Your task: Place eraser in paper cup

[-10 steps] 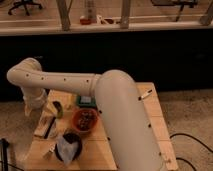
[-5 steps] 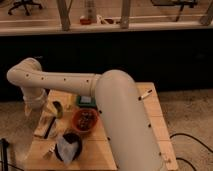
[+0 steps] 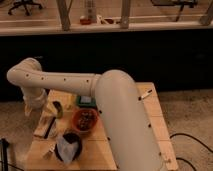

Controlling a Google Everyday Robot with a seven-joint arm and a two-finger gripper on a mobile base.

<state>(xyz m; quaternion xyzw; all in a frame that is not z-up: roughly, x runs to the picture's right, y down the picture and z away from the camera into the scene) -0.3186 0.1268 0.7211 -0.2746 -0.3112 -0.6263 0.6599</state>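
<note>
Camera view: gripper (image 3: 31, 107) hangs left of upright paper cup (image 3: 57, 108), jaws' state unclear.

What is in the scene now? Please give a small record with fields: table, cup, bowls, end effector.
table: wooden table, seen from above
paper cup: small tan paper cup, near the table's left edge
bowls: reddish-brown bowl mid-table; dark bowl with whitish paper in front of it
other: marker at the right edge
end effector: end effector at the table's left edge, beside the cup
</note>
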